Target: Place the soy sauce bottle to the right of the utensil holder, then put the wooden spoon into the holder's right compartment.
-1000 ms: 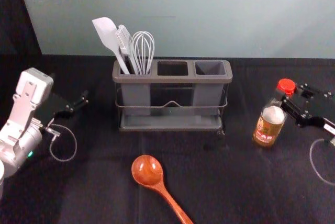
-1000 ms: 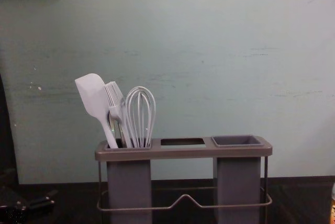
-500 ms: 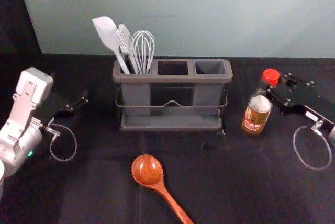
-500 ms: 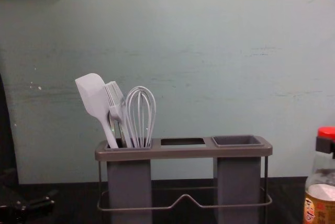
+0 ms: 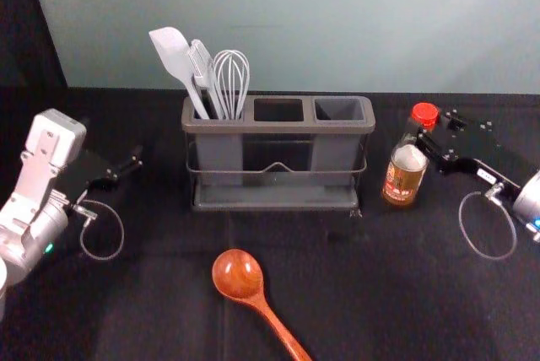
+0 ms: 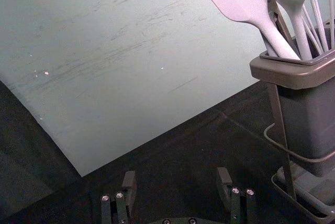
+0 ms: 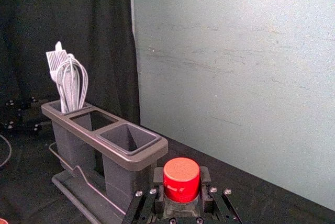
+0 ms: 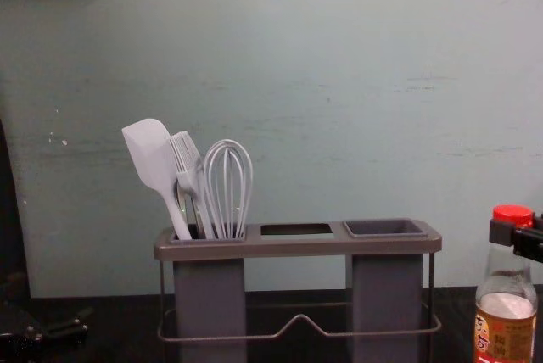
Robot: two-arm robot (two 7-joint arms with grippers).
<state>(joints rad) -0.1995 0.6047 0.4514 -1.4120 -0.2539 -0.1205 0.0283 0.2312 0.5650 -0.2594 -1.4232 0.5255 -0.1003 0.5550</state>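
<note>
Just right of the grey utensil holder (image 5: 278, 127), the soy sauce bottle (image 5: 405, 174) stands nearly upright, a gap between them. My right gripper (image 5: 428, 143) is shut on its neck below the red cap; in the right wrist view the gripper (image 7: 181, 195) holds the neck under the cap (image 7: 181, 178). The chest view shows the bottle (image 8: 505, 326) at the right edge. A wooden spoon (image 5: 239, 275) lies in front of the holder, bowl toward it. My left gripper (image 5: 126, 169) is parked at the left; in its wrist view the gripper (image 6: 178, 185) is open and empty.
A white spatula (image 5: 173, 57), a brush and a whisk (image 5: 230, 83) stand in the holder's left compartment. Its right compartment (image 5: 339, 110) has nothing in it. A pale wall (image 5: 337, 24) rises behind the black tabletop.
My right gripper has carried the bottle leftward, closer to the holder, and the bottle has come into the chest view. The left arm, holder and spoon have stayed put.
</note>
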